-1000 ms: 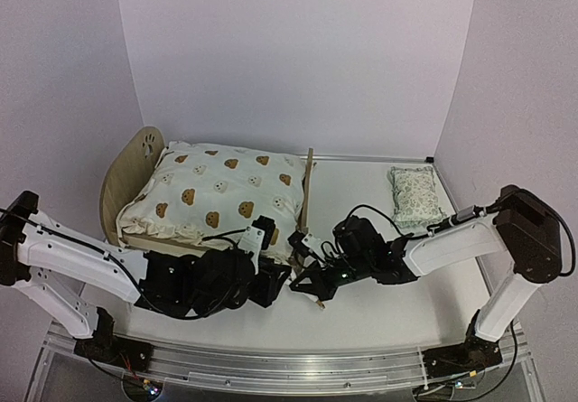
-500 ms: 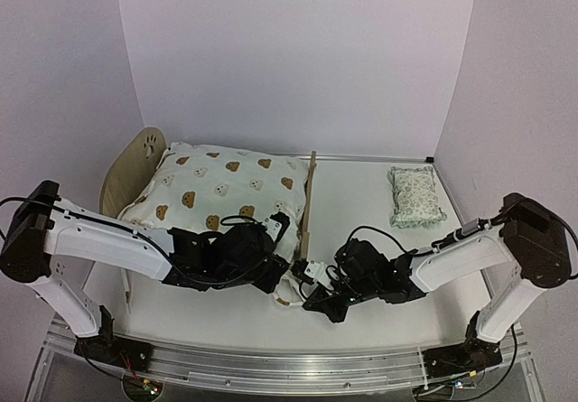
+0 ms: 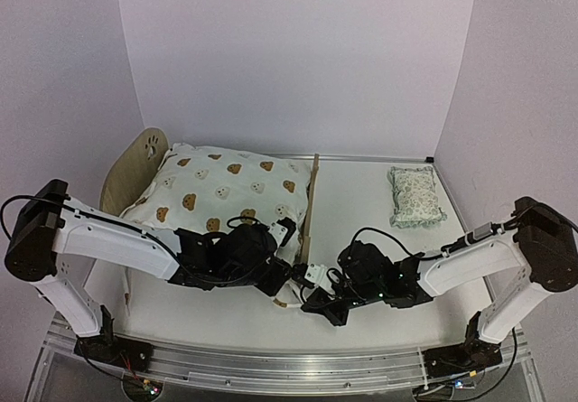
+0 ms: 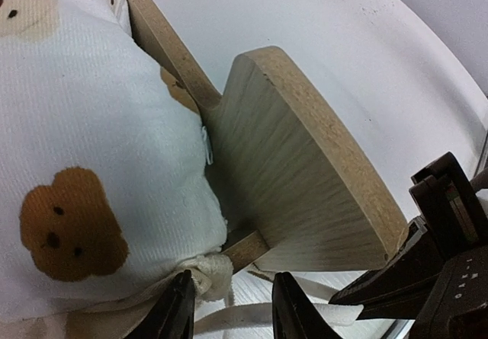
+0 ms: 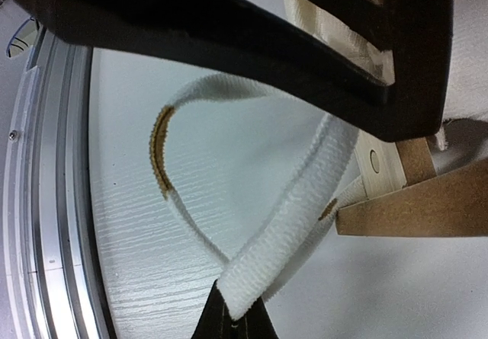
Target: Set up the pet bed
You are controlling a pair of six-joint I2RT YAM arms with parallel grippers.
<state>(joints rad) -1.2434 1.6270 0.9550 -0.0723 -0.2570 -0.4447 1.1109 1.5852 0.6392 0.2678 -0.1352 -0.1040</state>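
Observation:
The pet bed [image 3: 144,154] stands at the left, paw-print headboard far left, footboard [image 3: 312,199] toward the middle. A cream bear-print quilt [image 3: 221,190] covers it, hiding the mattress. My left gripper [image 3: 287,280] sits at the footboard's near corner [image 4: 305,171]. It [image 4: 229,318] is open, its fingers [image 4: 174,312] astride a white strap [image 4: 252,316], the left one touching the quilt's knot [image 4: 207,272]. My right gripper [image 3: 312,301] lies low beside it. It [image 5: 242,316] is shut on the end of that looped white strap [image 5: 305,202].
A small green-patterned pillow [image 3: 415,196] lies at the back right near the wall. The two grippers are very close together; the left one's black finger [image 5: 229,42] fills the top of the right wrist view. The table's metal front rail [image 5: 46,202] runs just beside the strap.
The left arm has lowered its gripper at the footboard's near corner. The right gripper has drawn the strap slightly toward the table's near edge.

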